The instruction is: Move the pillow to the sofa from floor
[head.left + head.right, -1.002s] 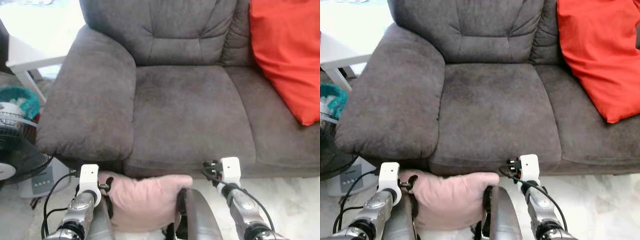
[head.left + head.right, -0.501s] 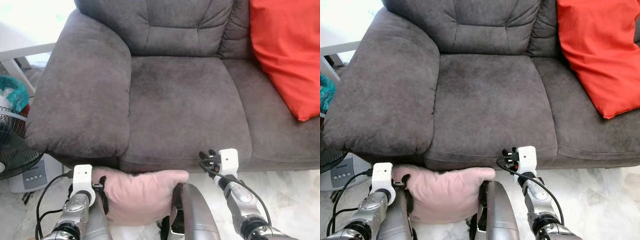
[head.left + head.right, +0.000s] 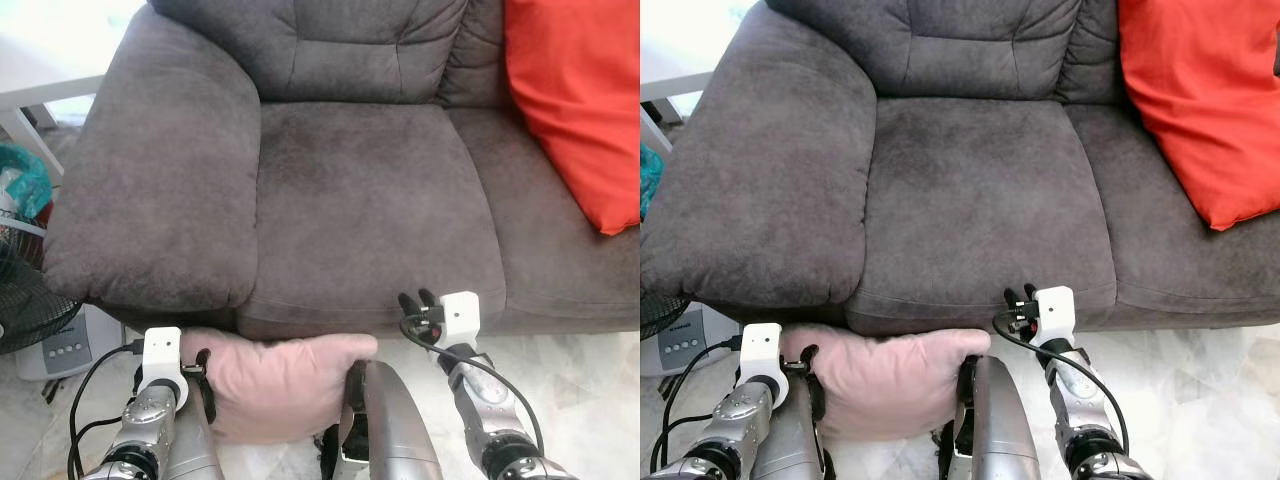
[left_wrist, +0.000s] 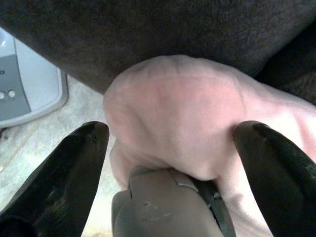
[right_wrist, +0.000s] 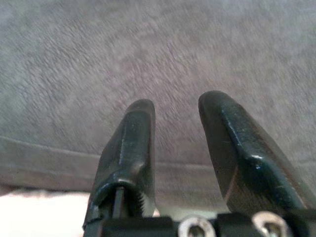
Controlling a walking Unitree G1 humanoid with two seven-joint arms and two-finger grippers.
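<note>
— So where's the pillow (image 3: 275,385)?

— Low, in front of the sofa (image 3: 370,210), just below the seat's front edge, at the robot's left pincer.

— And the left pincer (image 4: 173,163)?

— Its fingers (image 4: 74,168) are spread wide, with the pink pillow bulging between them, touching at least one.

— The right pincer (image 5: 175,148)?

— It's at the seat's front edge, fingers slightly parted, nothing between them, pointing at the grey cushion.

— Anything else?

— A red cushion (image 3: 575,100) lies on the sofa's right, and a fan (image 3: 25,300) stands on the floor at left.
</note>
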